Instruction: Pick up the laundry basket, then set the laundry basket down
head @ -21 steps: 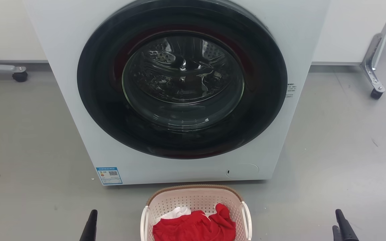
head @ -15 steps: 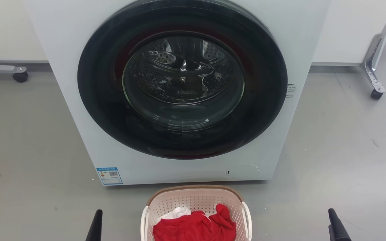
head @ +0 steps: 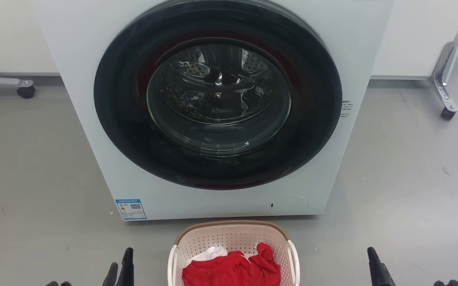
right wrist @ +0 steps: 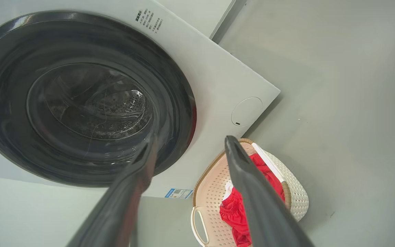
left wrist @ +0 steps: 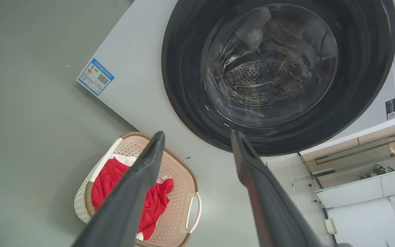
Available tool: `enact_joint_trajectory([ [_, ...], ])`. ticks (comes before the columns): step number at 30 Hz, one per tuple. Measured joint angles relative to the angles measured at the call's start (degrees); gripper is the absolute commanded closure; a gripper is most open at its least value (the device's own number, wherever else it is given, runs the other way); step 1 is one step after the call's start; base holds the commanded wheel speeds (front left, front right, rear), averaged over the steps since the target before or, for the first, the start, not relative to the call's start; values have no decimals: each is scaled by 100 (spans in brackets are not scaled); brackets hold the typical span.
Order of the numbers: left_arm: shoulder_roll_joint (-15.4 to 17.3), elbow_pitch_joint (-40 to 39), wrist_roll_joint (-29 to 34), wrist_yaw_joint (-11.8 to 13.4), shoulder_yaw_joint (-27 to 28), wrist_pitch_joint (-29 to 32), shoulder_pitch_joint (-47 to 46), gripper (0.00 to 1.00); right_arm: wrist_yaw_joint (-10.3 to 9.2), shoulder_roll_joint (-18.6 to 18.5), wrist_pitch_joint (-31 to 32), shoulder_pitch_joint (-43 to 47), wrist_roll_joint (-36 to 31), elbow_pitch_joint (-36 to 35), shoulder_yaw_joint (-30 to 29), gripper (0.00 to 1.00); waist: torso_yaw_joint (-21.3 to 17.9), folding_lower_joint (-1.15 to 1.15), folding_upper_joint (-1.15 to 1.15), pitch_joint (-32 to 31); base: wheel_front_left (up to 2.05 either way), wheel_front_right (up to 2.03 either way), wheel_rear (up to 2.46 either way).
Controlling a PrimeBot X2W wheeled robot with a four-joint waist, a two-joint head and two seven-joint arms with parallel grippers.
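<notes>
The laundry basket [head: 233,236], cream-pink and perforated with a brown rim and white side handles, stands on the floor just in front of the washer at the bottom centre of the head view. Red cloth [head: 229,271] and a bit of white cloth [head: 210,252] lie inside it. My left gripper [head: 121,257] is low on the basket's left, apart from it, open and empty. One right finger [head: 373,265] rises well to the basket's right. In the wrist views the left gripper [left wrist: 198,134] and right gripper [right wrist: 190,139] are both open, with the basket [left wrist: 181,181] [right wrist: 210,192] below and beyond them.
A white front-loading washer [head: 90,119] with its dark round door [head: 218,95] shut stands directly behind the basket. Metal frame legs on castors stand at the far left [head: 25,91] and far right [head: 447,113]. Grey floor [head: 404,178] spreads on both sides.
Both grippers have moved inward toward the basket's sides, the left one rightward and the right one leftward. The basket has not moved.
</notes>
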Motion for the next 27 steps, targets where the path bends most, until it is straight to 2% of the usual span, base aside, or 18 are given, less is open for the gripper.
enact_joint_trajectory([
  [27,43,-91,2793,408,-511,-587,177,0,-419,-52,-578,10,-2485,30,687,0,10,0,0,-69,0,0,0],
])
